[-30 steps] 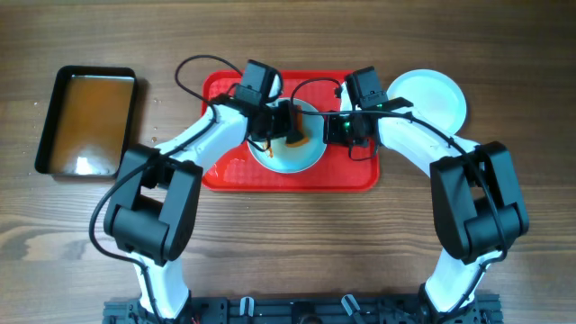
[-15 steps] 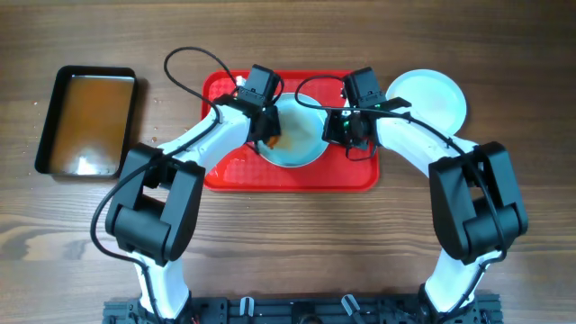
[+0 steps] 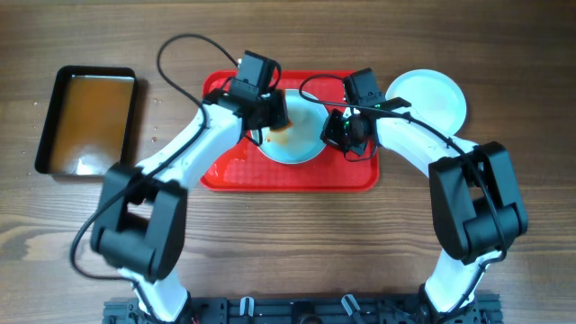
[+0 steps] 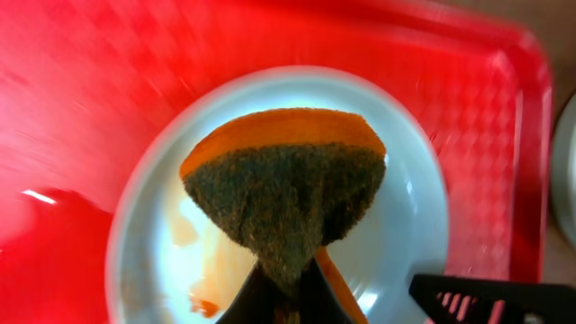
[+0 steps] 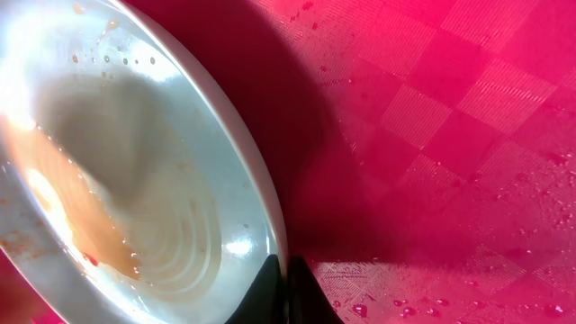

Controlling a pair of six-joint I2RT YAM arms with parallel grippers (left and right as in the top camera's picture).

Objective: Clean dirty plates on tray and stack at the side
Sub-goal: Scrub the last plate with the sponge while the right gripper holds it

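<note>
Now the left gripper (image 4: 284, 301) pinches a sponge (image 4: 283, 180) tight over the smeared plate (image 4: 409, 225) on the red tray (image 3: 270, 175). The right gripper (image 5: 286, 290) is clamped on that plate's 3 o'clock rim. A plain plate (image 3: 432, 94) lies off the tray at 2 o'clock.

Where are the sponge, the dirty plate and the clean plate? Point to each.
sponge (image 4: 283, 193), left wrist view, middle of its dark scouring face.
dirty plate (image 3: 299, 148), overhead view, bare inner surface.
clean plate (image 3: 432, 99), overhead view, its centre.
</note>
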